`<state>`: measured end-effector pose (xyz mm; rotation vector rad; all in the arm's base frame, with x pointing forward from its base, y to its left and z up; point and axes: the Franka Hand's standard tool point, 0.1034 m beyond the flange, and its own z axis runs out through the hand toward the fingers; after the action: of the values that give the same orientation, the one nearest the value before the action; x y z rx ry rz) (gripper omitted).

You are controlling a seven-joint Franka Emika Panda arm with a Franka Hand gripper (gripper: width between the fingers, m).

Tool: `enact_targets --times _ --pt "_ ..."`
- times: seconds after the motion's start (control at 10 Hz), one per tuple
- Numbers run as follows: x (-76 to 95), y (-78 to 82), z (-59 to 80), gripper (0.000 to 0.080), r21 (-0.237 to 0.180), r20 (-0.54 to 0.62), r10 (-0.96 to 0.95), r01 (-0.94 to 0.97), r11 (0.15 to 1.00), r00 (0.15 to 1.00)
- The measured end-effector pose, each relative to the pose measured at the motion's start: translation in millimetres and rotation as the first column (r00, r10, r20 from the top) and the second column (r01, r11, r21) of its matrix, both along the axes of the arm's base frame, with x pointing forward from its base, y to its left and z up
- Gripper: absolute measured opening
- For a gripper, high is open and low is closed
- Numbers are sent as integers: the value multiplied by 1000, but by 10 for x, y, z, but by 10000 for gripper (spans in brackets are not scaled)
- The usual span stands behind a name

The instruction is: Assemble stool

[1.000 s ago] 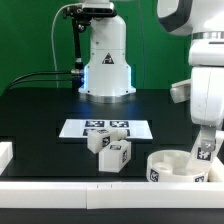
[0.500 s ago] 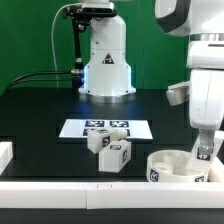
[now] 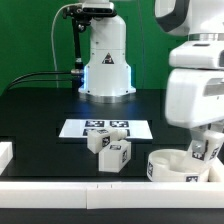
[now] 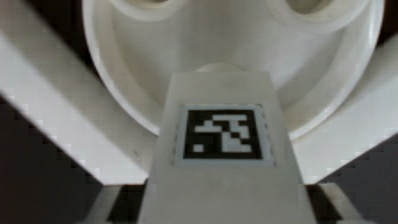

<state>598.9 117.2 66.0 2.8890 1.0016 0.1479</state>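
Observation:
The round white stool seat (image 3: 168, 166) lies at the exterior view's lower right, against the front rail. My gripper (image 3: 205, 150) hangs over its right part and is shut on a white leg (image 3: 206, 148) with a black-and-white tag. In the wrist view the held leg (image 4: 222, 130) points into the seat's underside (image 4: 196, 40), and dark fingers (image 4: 128, 205) flank it on both sides. I cannot tell whether the leg touches the seat. Two more tagged legs (image 3: 100, 140) (image 3: 117, 154) lie loose at the table's middle.
The marker board (image 3: 105, 128) lies flat behind the loose legs. A long white rail (image 3: 70, 188) runs along the front edge, with a short one (image 3: 5, 152) at the exterior view's left. The robot base (image 3: 105, 60) stands at the back.
The arm's upper body has shifted a little toward the exterior view's left. The gripper stays over the seat with the leg, which now sits slightly tilted.

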Motion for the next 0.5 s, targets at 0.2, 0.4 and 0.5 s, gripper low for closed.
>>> enact_targets --times 0.2,0.4,0.5 --pt "96 -15 62 336 14 -35 -175 175 984 984" --pt "109 -40 76 336 25 -38 -300 301 953 953" --pt "105 -49 70 336 27 -39 -340 341 940 940"
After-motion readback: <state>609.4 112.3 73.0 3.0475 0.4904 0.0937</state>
